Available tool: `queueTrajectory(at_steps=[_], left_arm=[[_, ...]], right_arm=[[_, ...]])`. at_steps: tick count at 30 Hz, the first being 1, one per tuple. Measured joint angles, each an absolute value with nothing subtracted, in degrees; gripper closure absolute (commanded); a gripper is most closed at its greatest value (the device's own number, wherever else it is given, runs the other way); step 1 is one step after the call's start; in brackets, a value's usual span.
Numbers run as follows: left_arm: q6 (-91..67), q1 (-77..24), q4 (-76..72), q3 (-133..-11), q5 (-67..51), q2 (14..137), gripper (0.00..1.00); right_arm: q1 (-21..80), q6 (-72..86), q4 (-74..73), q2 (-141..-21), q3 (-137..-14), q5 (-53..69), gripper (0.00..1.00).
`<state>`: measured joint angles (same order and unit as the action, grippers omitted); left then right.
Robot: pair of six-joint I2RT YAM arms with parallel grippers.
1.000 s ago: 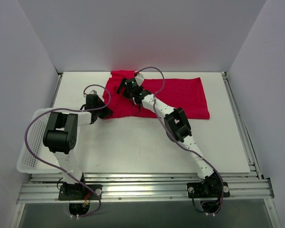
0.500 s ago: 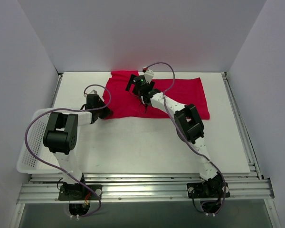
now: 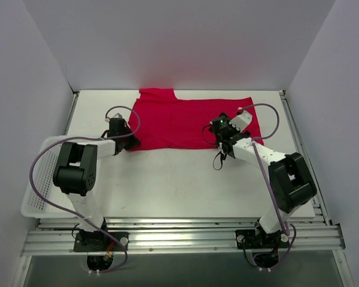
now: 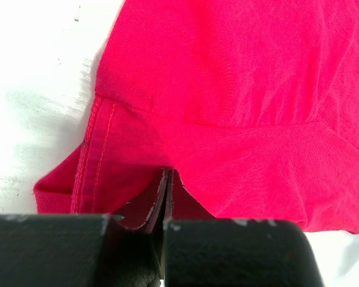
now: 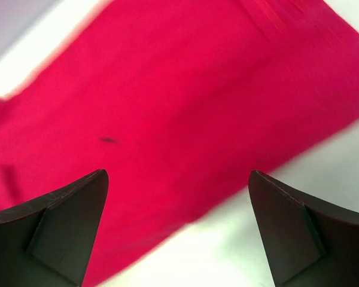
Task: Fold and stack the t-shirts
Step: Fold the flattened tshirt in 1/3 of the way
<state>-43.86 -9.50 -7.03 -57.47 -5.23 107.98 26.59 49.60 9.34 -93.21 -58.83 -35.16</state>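
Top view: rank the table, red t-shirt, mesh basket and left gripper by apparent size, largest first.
1. table
2. red t-shirt and mesh basket, too close to rank; the left arm hides part of the basket
3. left gripper, smallest

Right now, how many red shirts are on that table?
1. The red t-shirt lies spread at the far side of the table, its near-left corner pinched by the left claw. No others show; one beneath it would be hidden.
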Motion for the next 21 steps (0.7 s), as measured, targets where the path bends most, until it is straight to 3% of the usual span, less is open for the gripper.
queueTrajectory(at_steps=[2, 6, 7, 9, 10, 21], left_arm=[[-43.9, -9.6, -6.9, -57.5, -5.0, 107.9, 0.96], [-43.4, -10.6, -6.5, -55.5, -2.9, 105.2, 0.39], [-43.0, -11.1, -6.5, -54.3, -2.2, 103.5, 0.17], [-42.6, -12.5, -5.6, -51.6, -0.1, 98.8, 0.02], [-42.4, -13.3, -4.7, -50.5, 1.4, 96.1, 0.06], [-46.2, -17.7, 2.5, -44.2, 11.5, 75.2, 0.06]], right_arm=[[26.0, 52.4, 5.3, -94.9, -57.2, -35.8, 0.00], [23.5, 55.9, 3.2, -95.7, -52.9, -34.2, 0.00], [22.5, 56.4, 3.2, -95.7, -51.8, -33.7, 0.00], [21.0, 57.5, 3.2, -95.7, -50.0, -33.1, 0.00], [20.4, 57.9, 3.2, -95.5, -49.2, -33.0, 0.00], [20.2, 60.1, 4.5, -91.7, -43.1, -30.0, 0.00]])
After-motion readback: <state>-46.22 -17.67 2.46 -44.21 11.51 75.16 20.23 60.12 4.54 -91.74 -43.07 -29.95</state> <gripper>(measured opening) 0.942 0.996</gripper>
